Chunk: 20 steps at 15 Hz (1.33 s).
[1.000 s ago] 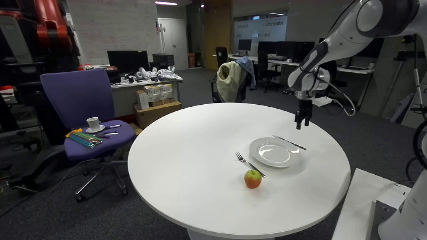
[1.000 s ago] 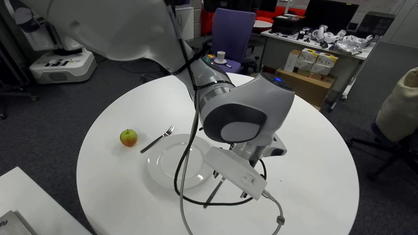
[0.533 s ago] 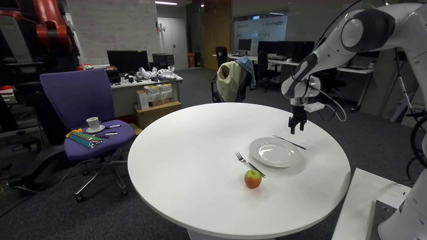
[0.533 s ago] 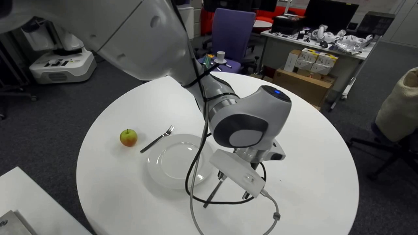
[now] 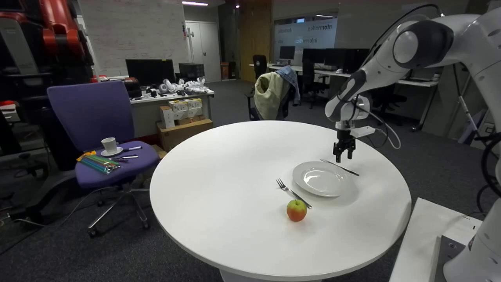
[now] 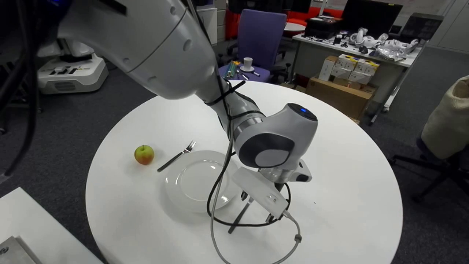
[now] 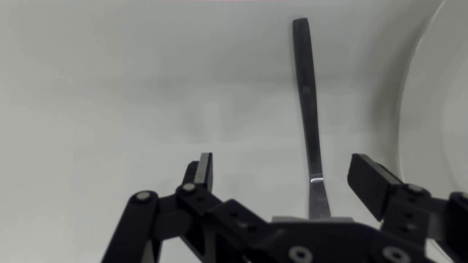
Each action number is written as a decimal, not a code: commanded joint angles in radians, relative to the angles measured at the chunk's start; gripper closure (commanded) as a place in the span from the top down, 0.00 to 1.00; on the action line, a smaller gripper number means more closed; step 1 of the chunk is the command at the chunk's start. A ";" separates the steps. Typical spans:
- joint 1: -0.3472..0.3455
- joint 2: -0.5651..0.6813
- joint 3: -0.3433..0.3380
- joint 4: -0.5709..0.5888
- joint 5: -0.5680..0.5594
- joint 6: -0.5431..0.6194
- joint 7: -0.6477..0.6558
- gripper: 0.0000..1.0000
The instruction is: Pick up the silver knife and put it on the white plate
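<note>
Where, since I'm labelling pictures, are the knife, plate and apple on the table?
Knife (image 7: 310, 118): in the wrist view, on its handle.
Plate (image 5: 322, 179): in an exterior view, on its flat centre.
Apple (image 6: 144, 155): in an exterior view, on its side.

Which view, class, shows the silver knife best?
The wrist view: the silver knife is largest there, though the gripper hides its tip. In an exterior view the knife looks thin but whole; in an exterior view mainly its handle shows.

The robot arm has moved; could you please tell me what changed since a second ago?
In an exterior view the fingers have come lower and toward picture left, nearer the silver knife; nothing was gripped or released. The knife, white plate, fork and apple stayed put.
</note>
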<state>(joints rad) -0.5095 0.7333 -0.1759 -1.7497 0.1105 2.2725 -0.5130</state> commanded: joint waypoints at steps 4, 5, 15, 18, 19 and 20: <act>0.006 0.023 -0.001 0.034 -0.040 -0.020 0.046 1.00; 0.007 0.025 -0.002 0.034 -0.044 -0.019 0.048 1.00; 0.041 0.030 -0.015 0.031 -0.106 -0.009 0.111 1.00; 0.051 0.036 -0.018 0.032 -0.125 -0.006 0.131 1.00; 0.054 0.038 -0.020 0.032 -0.130 -0.006 0.136 1.00; 0.056 0.041 -0.021 0.032 -0.136 -0.006 0.141 1.00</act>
<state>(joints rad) -0.4694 0.7580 -0.1814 -1.7415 0.0083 2.2726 -0.4080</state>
